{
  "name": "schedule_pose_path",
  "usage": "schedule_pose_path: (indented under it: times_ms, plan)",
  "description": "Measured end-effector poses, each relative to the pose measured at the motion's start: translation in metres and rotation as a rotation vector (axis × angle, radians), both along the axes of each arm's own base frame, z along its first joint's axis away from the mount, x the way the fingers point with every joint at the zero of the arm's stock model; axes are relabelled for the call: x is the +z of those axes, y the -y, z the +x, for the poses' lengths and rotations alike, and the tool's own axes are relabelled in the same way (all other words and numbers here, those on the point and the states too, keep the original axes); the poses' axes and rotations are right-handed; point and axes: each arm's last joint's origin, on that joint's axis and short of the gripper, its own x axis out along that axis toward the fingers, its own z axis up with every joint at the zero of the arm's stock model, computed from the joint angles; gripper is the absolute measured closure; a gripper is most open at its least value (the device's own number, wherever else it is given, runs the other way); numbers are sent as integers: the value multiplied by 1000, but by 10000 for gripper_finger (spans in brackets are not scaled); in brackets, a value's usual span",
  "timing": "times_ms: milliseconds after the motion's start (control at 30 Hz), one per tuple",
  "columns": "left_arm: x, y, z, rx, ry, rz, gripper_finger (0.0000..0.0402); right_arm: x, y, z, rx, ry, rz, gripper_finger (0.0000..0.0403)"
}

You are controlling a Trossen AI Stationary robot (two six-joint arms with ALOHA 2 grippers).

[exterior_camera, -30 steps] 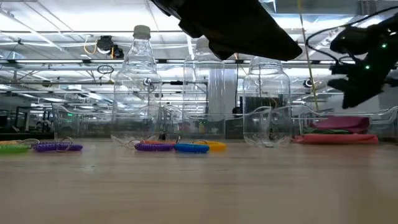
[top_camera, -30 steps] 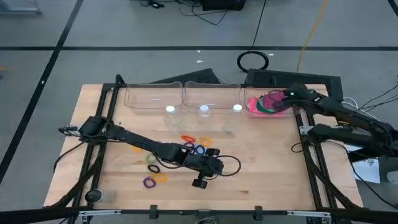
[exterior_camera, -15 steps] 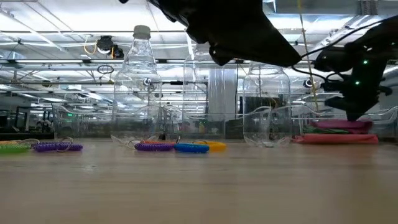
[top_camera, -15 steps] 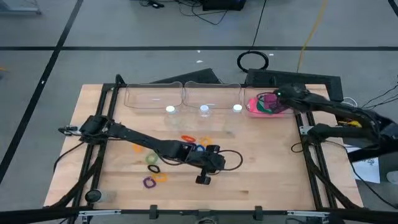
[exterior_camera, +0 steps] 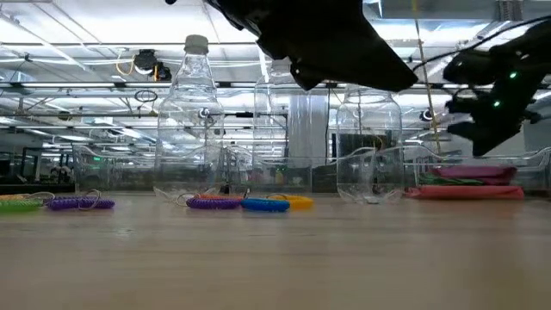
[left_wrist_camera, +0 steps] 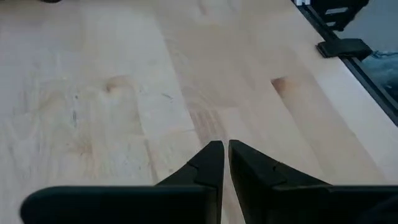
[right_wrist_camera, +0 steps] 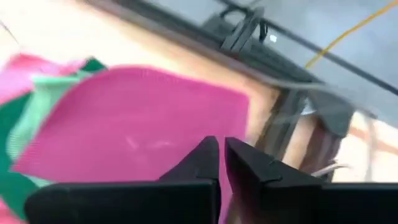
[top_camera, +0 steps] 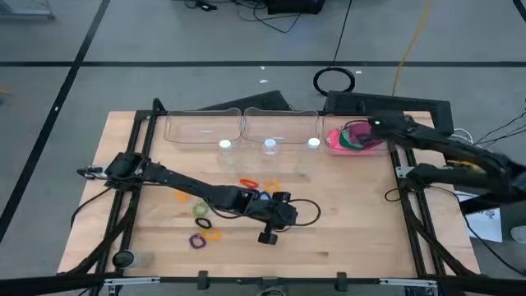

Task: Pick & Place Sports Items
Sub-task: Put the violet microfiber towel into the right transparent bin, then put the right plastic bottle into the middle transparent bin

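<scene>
The flat sports items lie stacked in the clear tray (top_camera: 329, 146) at the table's far right: a magenta piece (right_wrist_camera: 143, 118) on top, with light green (right_wrist_camera: 37, 118), dark green (right_wrist_camera: 9, 180) and pink (right_wrist_camera: 25, 65) under it. My right gripper (right_wrist_camera: 222, 149) hangs shut just above this pile (exterior_camera: 469, 181), holding nothing. Small elastic rings lie loose left of the table's middle: orange (top_camera: 249, 183), blue (top_camera: 263, 197), green (top_camera: 201, 210), purple (top_camera: 197, 240). My left gripper (left_wrist_camera: 222, 149) is shut and empty above bare wood right of the rings (top_camera: 269, 236).
Two more clear trays (top_camera: 204, 127) (top_camera: 279, 125) stand along the far edge. Three clear plastic bottles (exterior_camera: 196, 120) (exterior_camera: 284, 129) (exterior_camera: 368, 138) stand upright just in front of them. Bare wood lies between the rings and the table's right edge (left_wrist_camera: 348, 87).
My right gripper sank toward the pile of flat pieces and has since come up a little, staying over the far right tray. The pile and the rings lie as before.
</scene>
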Motion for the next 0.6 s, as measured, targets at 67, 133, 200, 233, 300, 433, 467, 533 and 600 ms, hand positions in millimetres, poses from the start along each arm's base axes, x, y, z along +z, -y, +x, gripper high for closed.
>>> schedule_pose_path:
  times_ms: [67,133,200,233,300,433,467,533,600]
  plan:
    - [7,0,-3,-22,5,1,376,11,-9,-6,30,49,-36,401]
    - [24,0,-10,-44,41,6,376,22,-20,-11,92,112,-73,403]
    - [47,-1,-19,-53,94,16,376,32,-32,-13,185,189,-102,402]
    - [59,-1,-24,-54,121,26,376,37,-38,-14,232,227,-115,401]
    - [81,-3,-38,-48,157,58,376,44,-50,-15,308,301,-141,402]
    - [112,-11,-71,-7,223,91,376,54,-68,-16,415,388,-181,403]
    - [116,-15,-81,14,237,91,376,55,-72,-16,446,396,-191,403]
    - [117,-24,-102,73,265,75,376,58,-78,-14,504,407,-203,403]
    - [114,-35,-125,137,313,47,376,58,-82,-13,545,413,-204,403]
